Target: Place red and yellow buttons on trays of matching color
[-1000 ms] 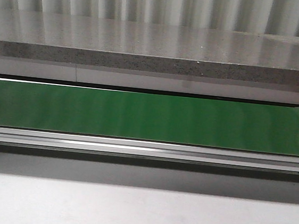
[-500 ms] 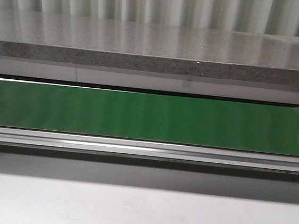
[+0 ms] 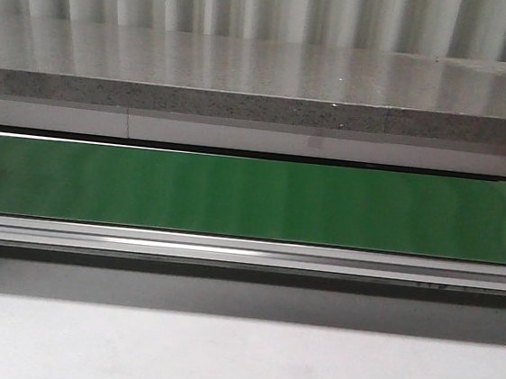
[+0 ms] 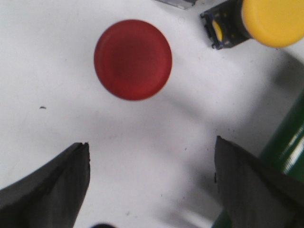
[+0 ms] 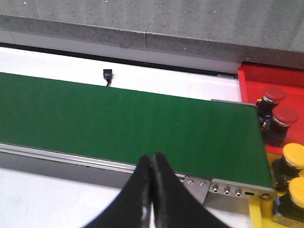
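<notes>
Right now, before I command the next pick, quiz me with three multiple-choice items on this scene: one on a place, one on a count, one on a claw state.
1. Where do the two red buttons in the right wrist view sit?
A. on the green belt
B. in the red tray
C. on the grey ledge

2. How many yellow buttons show in the right wrist view?
A. one
B. two
C. four

3. How is the left claw?
A. open, empty
B. shut on a button
C. out of view

Answers:
1 B: both red buttons stand in the red tray, past the belt end.
2 B: two yellow buttons stacked at the frame edge.
3 A: the left claw has spread fingers with bare table between.
</notes>
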Motion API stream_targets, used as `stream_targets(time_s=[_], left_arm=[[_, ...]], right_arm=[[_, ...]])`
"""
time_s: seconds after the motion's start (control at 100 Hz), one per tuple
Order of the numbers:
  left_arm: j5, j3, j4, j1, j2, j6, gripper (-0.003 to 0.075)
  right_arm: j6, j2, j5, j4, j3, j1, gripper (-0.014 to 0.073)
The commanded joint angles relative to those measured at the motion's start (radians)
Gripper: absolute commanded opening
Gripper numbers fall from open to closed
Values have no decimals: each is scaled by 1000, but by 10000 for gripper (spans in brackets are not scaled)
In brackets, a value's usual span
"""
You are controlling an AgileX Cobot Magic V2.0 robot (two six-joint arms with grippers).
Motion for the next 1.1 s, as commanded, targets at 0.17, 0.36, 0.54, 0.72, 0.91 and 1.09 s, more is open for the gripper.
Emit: stream_targets(time_s=[0.17,0.36,0.54,0.72,0.91,1.09], left_arm=[[-169,-39,-14,2,28,-7,514],[-236,-72,-14,2,50,-7,512],[-254,-87,-14,2,52,-7,494],[-242,-87,-14,2,52,-7,344],[-240,-87,-14,2,52,-7,231],[-214,-87,-14,2,23,-7,202]], right_arm=[[-9,8,-59,4,-24,1,-66],[-9,8,-59,4,-24,1,-66],[-9,8,-59,4,-24,1,-66],[-9,8,-59,4,-24,1,-66],[-9,8,-59,4,-24,1,-66],[-9,8,-59,4,-24,1,-66]])
